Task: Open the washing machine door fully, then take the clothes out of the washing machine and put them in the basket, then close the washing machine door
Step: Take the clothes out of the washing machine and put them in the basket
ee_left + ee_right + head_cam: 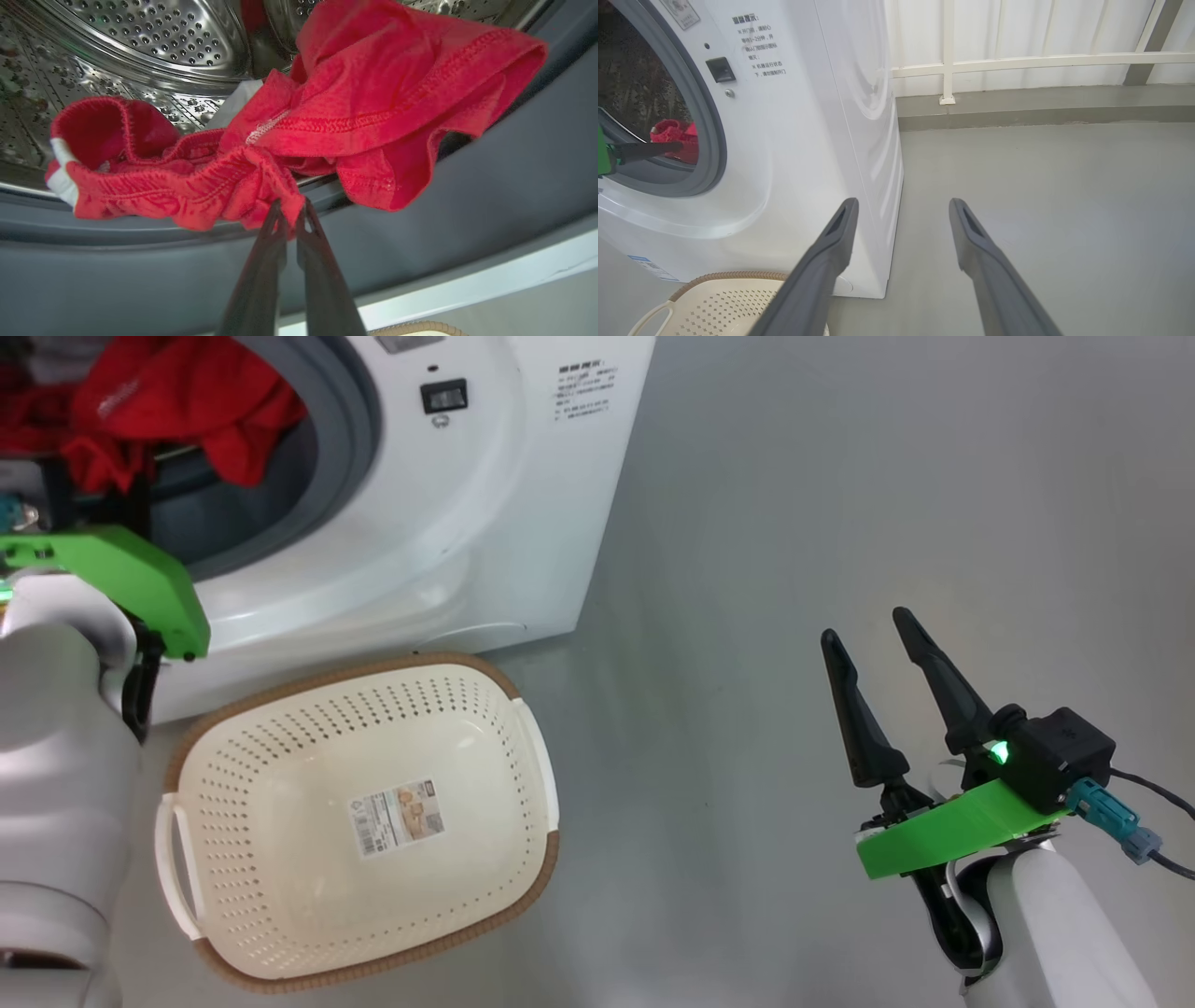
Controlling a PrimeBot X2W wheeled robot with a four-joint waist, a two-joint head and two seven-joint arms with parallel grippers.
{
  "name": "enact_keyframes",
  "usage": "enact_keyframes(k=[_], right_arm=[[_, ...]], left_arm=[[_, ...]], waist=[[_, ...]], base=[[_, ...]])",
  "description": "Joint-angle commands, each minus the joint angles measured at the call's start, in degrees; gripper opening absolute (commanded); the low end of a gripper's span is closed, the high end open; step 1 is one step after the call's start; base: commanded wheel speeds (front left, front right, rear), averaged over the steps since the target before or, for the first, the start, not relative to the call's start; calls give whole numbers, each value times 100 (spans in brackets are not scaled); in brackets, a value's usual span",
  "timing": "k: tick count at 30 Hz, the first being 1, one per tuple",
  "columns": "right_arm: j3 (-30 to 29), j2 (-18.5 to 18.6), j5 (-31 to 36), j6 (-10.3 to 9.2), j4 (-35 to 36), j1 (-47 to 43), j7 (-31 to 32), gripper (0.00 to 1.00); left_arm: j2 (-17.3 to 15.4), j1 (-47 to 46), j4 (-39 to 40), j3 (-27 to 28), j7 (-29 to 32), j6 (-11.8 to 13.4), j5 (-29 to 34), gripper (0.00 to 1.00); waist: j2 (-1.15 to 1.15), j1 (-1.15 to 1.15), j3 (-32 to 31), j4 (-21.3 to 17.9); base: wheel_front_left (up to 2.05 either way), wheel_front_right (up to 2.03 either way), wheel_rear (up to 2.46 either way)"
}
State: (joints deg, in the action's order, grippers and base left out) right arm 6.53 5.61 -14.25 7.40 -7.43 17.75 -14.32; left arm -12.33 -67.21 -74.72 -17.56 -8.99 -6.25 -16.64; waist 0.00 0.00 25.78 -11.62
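Observation:
The washing machine stands open, and its door is out of view. Red clothes with a bit of white trim hang over the grey gasket at the drum's mouth. My left gripper reaches into the opening and is shut on a bunched red fold at the clothes' lower edge. In the head view the clothes lie in the opening above my left wrist's green bracket. The cream basket sits empty on the floor in front of the machine. My right gripper hangs open over bare floor to the right, holding nothing.
Grey floor spreads to the right of the machine. A white railing and wall run behind it. The basket's rim lies just below the left gripper. The steel drum lies behind the clothes.

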Motion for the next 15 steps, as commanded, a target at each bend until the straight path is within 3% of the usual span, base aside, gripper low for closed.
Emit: enact_keyframes(k=[1, 9, 15], right_arm=[[82, 17, -10, 9, 105, -80, -68, 100], [21, 132, -2, 9, 98, -221, -68, 100], [-40, 212, 6, 9, 103, -345, -68, 100]], left_arm=[[-202, 162, 93, 127, -255, 18, -79, 0], [-125, 597, 385, 308, -587, 122, -267, 0], [-102, 1174, 1524, 591, -598, 266, -299, 0]], waist=[[0, 0, -206, 122], [0, 0, -497, 356], [0, 0, -706, 550]], base=[[0, 0, 0], [0, 0, 0], [0, 0, 0]])
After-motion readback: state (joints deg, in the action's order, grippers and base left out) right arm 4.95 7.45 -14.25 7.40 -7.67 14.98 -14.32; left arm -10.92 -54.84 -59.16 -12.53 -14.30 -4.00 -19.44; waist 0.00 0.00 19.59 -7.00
